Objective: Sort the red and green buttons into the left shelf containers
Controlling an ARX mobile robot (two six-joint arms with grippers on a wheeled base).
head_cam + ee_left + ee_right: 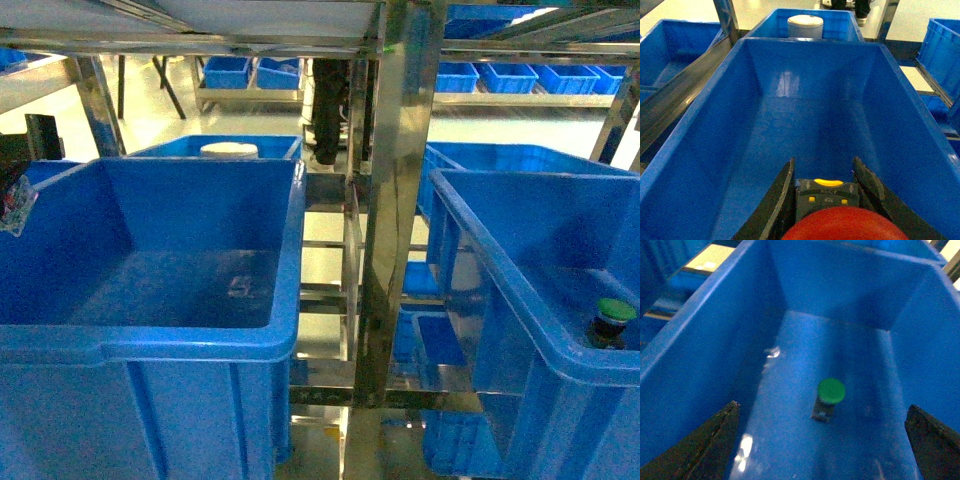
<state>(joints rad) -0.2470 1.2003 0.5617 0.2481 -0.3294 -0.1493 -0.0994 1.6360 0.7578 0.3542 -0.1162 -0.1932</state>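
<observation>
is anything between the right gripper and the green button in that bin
Nothing visible. The right gripper hangs open above the bin, and the green button lies alone on the bin floor below its spread fingers, with only bare blue floor around it.

The only words sit on the dark body of the red button, seen in the left wrist view. They are upside down. One small word reads "TOP", and the word above it looks like "OPEN", but it is too small to be sure. Embossed marks on the floor of the big blue bin are too blurry to read.
</observation>
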